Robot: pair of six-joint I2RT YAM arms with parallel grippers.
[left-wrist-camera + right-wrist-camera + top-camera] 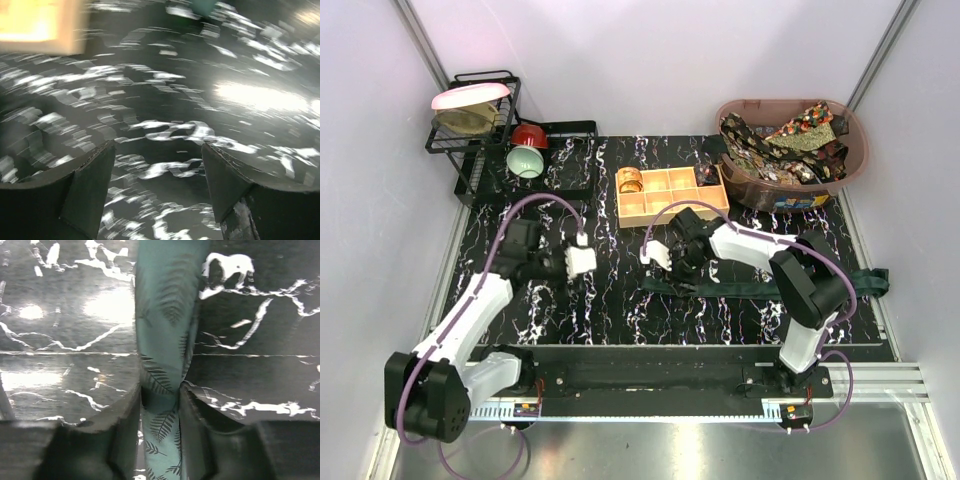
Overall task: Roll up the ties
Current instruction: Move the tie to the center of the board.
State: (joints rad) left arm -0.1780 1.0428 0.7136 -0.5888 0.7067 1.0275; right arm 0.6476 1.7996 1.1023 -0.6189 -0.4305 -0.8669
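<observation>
A dark green tie [770,285] lies stretched left to right across the black marbled table, in front of my right arm. In the right wrist view it shows a fern pattern [167,315] and runs between my fingers [125,425], which pinch it from both sides. My right gripper [665,262] [160,410] is shut on it near its left end. Over bare table to the left, my left gripper [582,260] [157,150] stands open with nothing between its fingers. More patterned ties [790,140] lie heaped in a basket at the back right.
A tan wooden box [670,205] [40,25] with square compartments stands behind the grippers, with a rolled gold tie [630,180] in its left corner. The brown basket [855,165] is at the back right. A black dish rack [480,125] with bowls stands at the back left.
</observation>
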